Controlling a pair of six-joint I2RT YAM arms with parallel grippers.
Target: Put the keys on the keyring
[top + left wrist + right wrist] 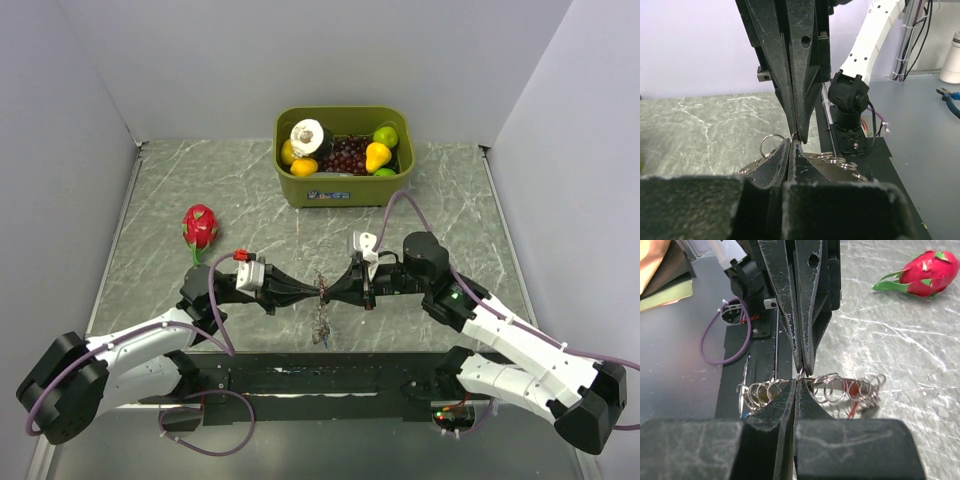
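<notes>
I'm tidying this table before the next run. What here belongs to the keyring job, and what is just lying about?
Job in hand:
- keyring
- keys
- left gripper and right gripper, both shut on the keyring

Lying about:
- dragon fruit
- green bin

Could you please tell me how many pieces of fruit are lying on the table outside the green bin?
1: the dragon fruit, on the table left of the green bin. Part of the table is covered, so more may be hidden.
</notes>
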